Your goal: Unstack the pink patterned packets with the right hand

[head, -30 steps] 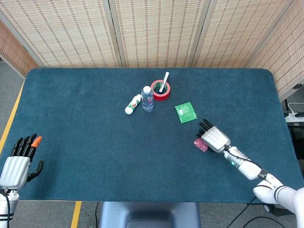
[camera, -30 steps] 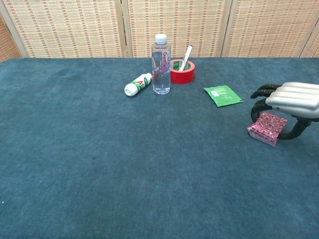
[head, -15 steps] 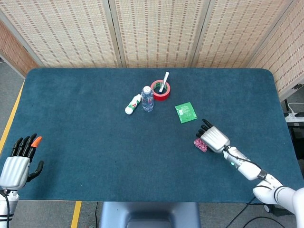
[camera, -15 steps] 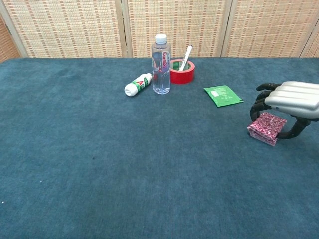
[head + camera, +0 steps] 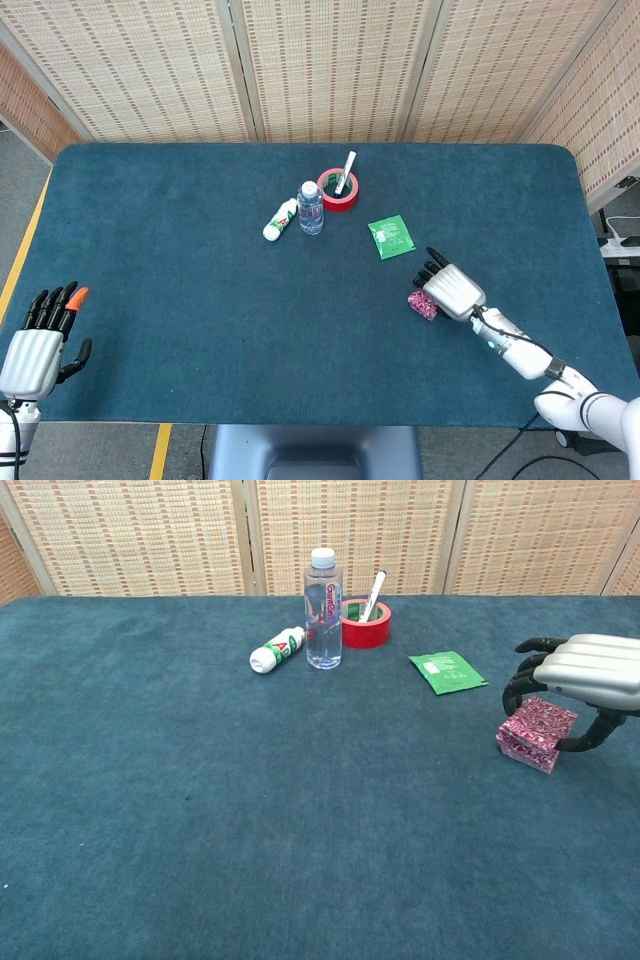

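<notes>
The pink patterned packets [image 5: 534,738] lie stacked at the right of the blue table, and in the head view the stack [image 5: 421,306] peeks out from under my hand. My right hand [image 5: 590,672] arches over it, dark fingers [image 5: 518,688] on the stack's far left edge and the thumb curling round its right side. It pinches the top packet, whose far edge stands a little raised. From above, my right hand [image 5: 453,290] hides most of the stack. My left hand [image 5: 40,345] rests at the table's front left corner, fingers apart and holding nothing.
A green packet [image 5: 447,671] lies flat just left of and behind the stack. Further back stand a clear water bottle [image 5: 323,610], a red tape roll [image 5: 366,623] with a white marker [image 5: 375,592] in it, and a small white bottle [image 5: 277,649] on its side.
My right hand has risen slightly, and the top packet's far edge has come up with it. The left hand has not moved.
</notes>
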